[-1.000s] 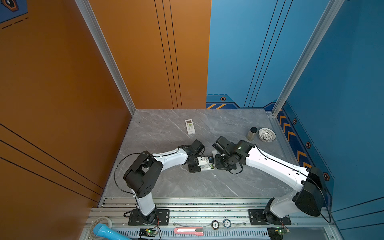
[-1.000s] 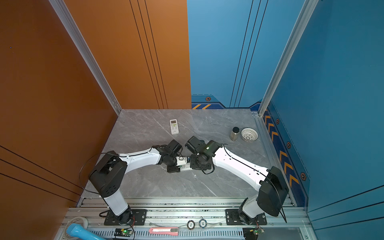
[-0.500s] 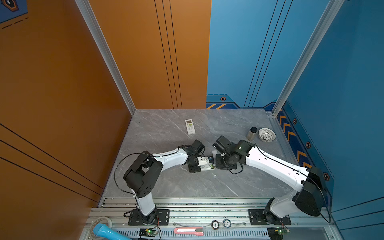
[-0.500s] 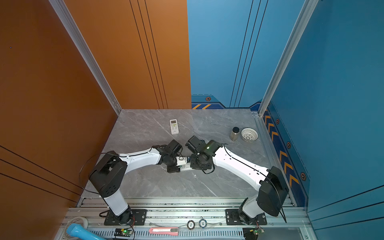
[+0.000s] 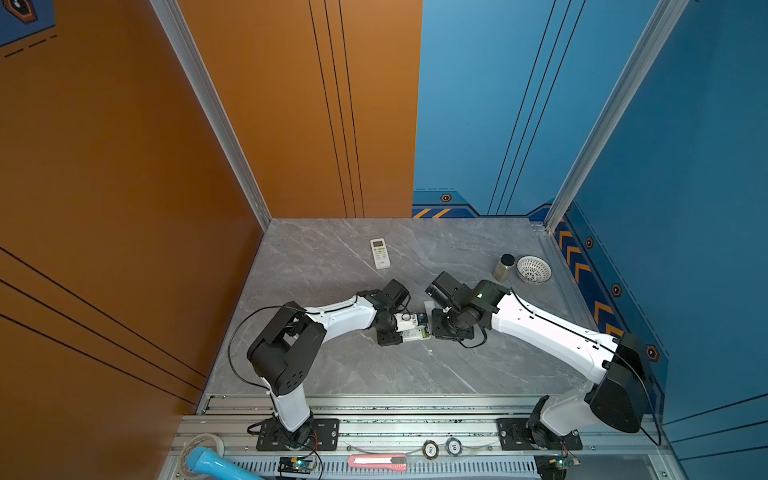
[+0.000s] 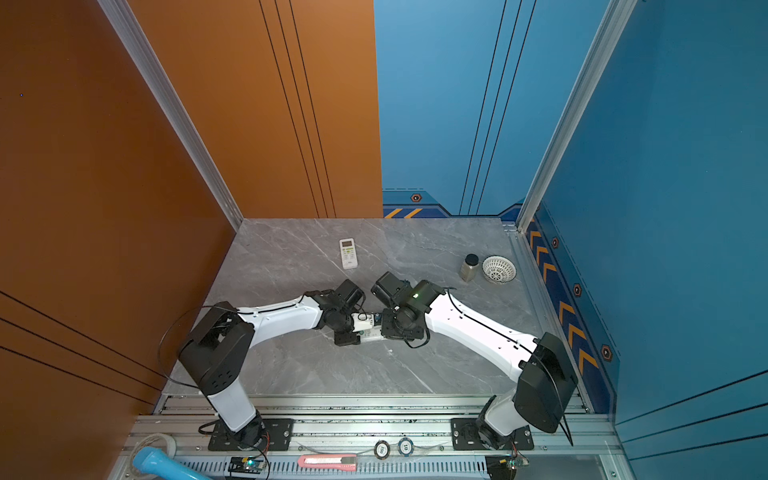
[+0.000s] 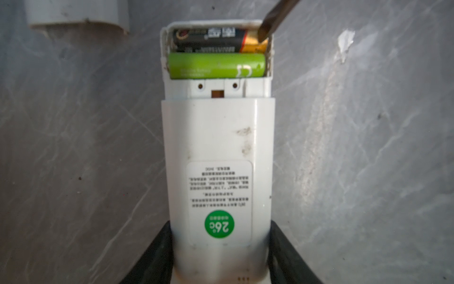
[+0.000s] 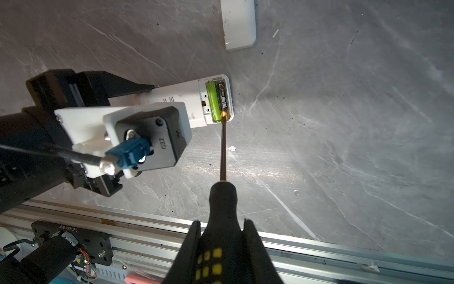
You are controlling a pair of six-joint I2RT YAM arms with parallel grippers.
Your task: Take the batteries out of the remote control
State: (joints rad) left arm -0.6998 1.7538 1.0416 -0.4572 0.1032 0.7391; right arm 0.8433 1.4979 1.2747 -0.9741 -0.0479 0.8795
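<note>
Grey marbled table [image 5: 332, 365], scuffed near centre. Orange wall [image 5: 124, 166] from 9 to 12 o'clock, blue wall [image 5: 498, 104] from 12 to 3. Alu rail [image 5: 415, 419] along 6 o'clock w/ both arm bases bolted on, pink cutter [image 5: 376, 462] lying beyond it.

2nd remote [image 5: 380, 253] face up at 11 o'clock, well apart from the arms. Jar [image 5: 503, 267] upright at 2 o'clock, dark lid, pale fill, can't tell what. White slotted basket [image 5: 533, 272] just beside jar, contents not readable.

Remote [image 7: 217, 147] near centre, back up, flat on table, batt bay open at the end facing the R arm. In bay: green batt [image 7: 216, 66] and black batt [image 7: 211, 39] side by side, black one w/ gold end and nearest the remote's tip. White cover [image 7: 73, 14] loose on table near that open end, not touching it.

L claw [image 7: 220, 236] clamped on remote's other end, one finger each side. R claw [image 8: 222, 236] gripping driver [image 8: 222, 196] by its black-yellow handle. Shaft slanted down, tip at black batt's gold end, seems touching.
</note>
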